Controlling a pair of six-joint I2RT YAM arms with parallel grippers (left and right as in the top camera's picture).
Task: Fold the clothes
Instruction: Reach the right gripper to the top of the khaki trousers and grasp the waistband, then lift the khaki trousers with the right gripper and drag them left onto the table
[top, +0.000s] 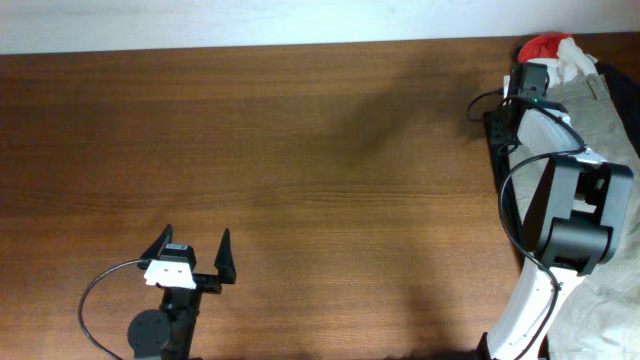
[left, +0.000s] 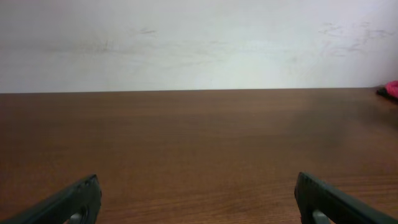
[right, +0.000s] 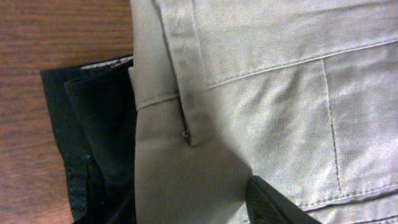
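Near left, the left pincer (top: 197, 240) sits wide open and empty over the desk (top: 300, 150). At the far right, the right pincer (top: 525, 95), whose grip cannot be told, hovers over the shorts (right: 267, 93), which lie partly over a black garment (right: 93, 143). Pickup seems in hand: next it must pinch the waistband (right: 152, 56) and drag them mid-desk.
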